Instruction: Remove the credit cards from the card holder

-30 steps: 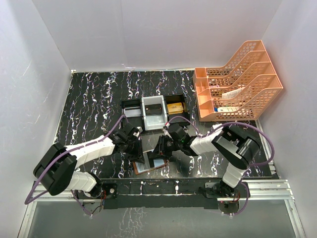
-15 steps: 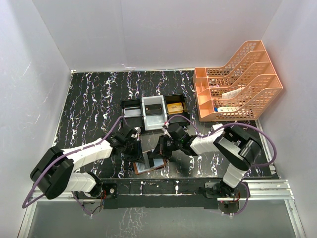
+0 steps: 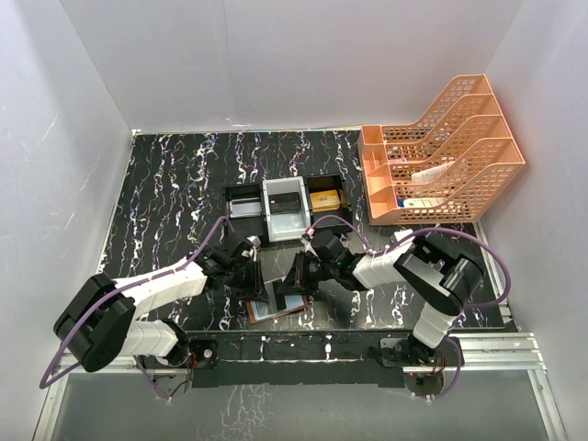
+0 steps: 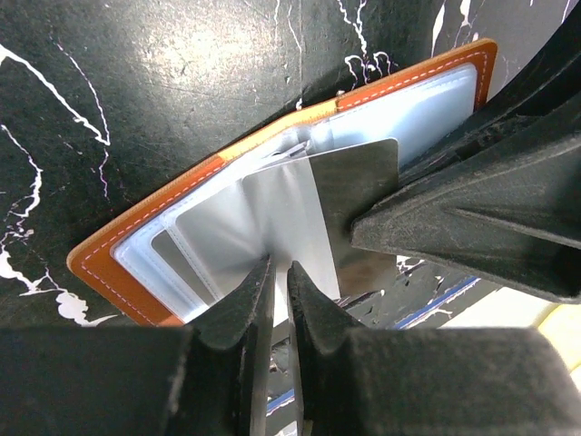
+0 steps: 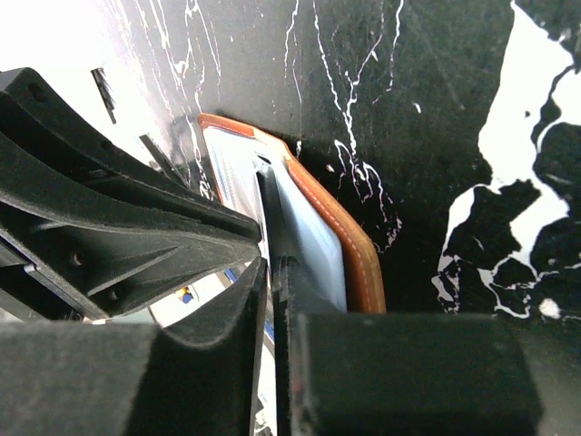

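The card holder [image 3: 280,310] was laid open on the black marbled counter [image 3: 165,202], close to its near edge and between the two arms. The left claw [image 4: 281,272] was closed down to a narrow slit, and a pale, see-through sleeve of the holder was pinched between its fingers. A dark credit card was seen drawn partly out of that sleeve, with its far end lodged inside.

The right claw [image 5: 270,272] was drawn almost shut as well. The dark card appeared to be gripped between its fingers, just beside the stitched orange-brown border. The two claws were held very close together over the holder.

Further back on the counter a black-and-white compartment tray [image 3: 285,207] was set, with a gold block [image 3: 324,199] in its right compartment. An orange file rack [image 3: 441,156] was placed at the far right. Whether more cards were kept in the pockets could not be told.
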### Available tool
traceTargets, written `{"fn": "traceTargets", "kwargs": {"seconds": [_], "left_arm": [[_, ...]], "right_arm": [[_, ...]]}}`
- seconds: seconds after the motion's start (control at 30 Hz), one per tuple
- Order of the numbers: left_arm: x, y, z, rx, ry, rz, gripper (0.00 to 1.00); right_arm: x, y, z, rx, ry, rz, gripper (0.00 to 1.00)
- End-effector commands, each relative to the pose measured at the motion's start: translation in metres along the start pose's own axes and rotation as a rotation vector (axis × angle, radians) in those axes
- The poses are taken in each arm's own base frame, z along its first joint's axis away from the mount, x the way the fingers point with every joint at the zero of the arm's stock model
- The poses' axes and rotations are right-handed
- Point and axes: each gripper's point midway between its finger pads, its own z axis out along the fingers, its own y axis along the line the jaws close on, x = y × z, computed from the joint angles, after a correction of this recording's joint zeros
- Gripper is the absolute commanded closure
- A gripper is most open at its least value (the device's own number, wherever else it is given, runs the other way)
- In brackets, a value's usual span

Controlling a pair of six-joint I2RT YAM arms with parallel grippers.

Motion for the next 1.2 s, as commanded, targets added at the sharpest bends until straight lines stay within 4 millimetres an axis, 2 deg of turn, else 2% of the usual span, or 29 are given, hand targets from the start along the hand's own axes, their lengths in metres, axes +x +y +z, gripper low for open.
{"fn": "traceTargets", "kwargs": {"seconds": [0.0,0.17,0.27,0.37,0.47,0.53,0.63,0.8,1.0,1.17], "left_arm": [[0.011,0.019,0.000,-0.069,0.015,-0.004,0.89],[0.005,0.017,-0.004,-0.073,-0.010,0.012,0.89],[0.003,0.013,-0.004,-0.059,-0.004,0.039,0.89],[-0.001,0.004,-0.003,-0.032,0.002,0.066,0.90],[0.000,0.005,-0.002,-0.035,0.010,0.059,0.90],[0.001,0.006,-0.002,-0.038,0.009,0.046,0.90],[0.004,0.006,-0.003,-0.023,0.002,0.032,0.90],[0.007,0.007,-0.005,-0.011,-0.006,0.014,0.90],[-0.002,-0.003,-0.017,0.041,-0.084,0.028,0.79],[-0.012,-0.011,-0.031,0.069,-0.160,0.035,0.64]], "right_arm": [[-0.001,0.019,-0.005,-0.052,-0.017,-0.066,0.98],[-0.007,0.012,-0.015,0.027,-0.068,-0.091,1.00],[-0.007,0.017,-0.016,0.002,-0.064,-0.097,1.00],[0.001,0.028,-0.012,-0.071,-0.007,-0.100,0.88],[0.001,0.026,-0.009,-0.065,0.002,-0.077,0.77],[-0.001,0.025,-0.007,-0.062,-0.007,-0.062,0.75],[0.002,0.028,-0.009,-0.089,0.000,-0.053,0.79],[0.003,0.022,-0.012,-0.063,-0.012,-0.047,1.00],[-0.011,0.019,-0.033,0.041,-0.129,-0.088,1.00],[-0.018,0.031,-0.046,0.012,-0.186,-0.116,1.00]]}}
